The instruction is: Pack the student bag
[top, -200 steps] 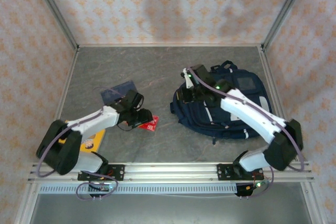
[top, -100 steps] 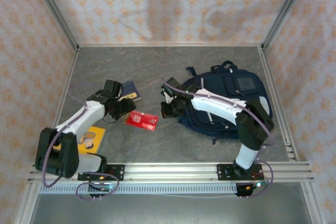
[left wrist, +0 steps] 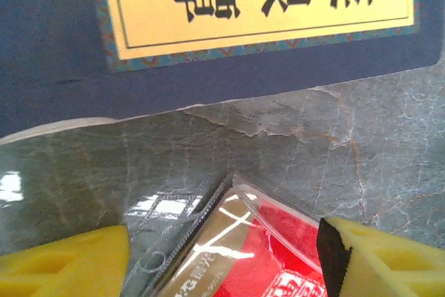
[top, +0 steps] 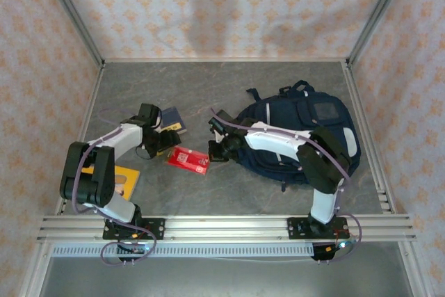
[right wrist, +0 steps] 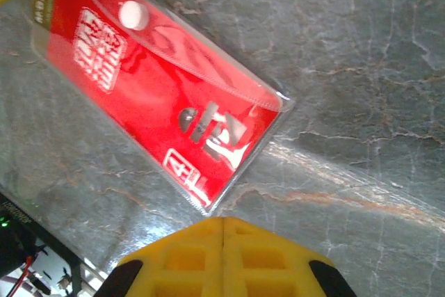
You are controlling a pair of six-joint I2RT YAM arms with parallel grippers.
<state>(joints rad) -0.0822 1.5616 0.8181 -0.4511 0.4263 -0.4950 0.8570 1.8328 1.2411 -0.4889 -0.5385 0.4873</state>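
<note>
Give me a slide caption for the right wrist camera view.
Shut right tool over the grey table, a red pouch lying flat just ahead.

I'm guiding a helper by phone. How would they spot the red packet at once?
Find the big navy backpack on the right of the table. Just left of it, flat on the grey surface, lies the red packet. It alone is red, in a clear sleeve; nearby lie a navy book and a yellow book.
</note>
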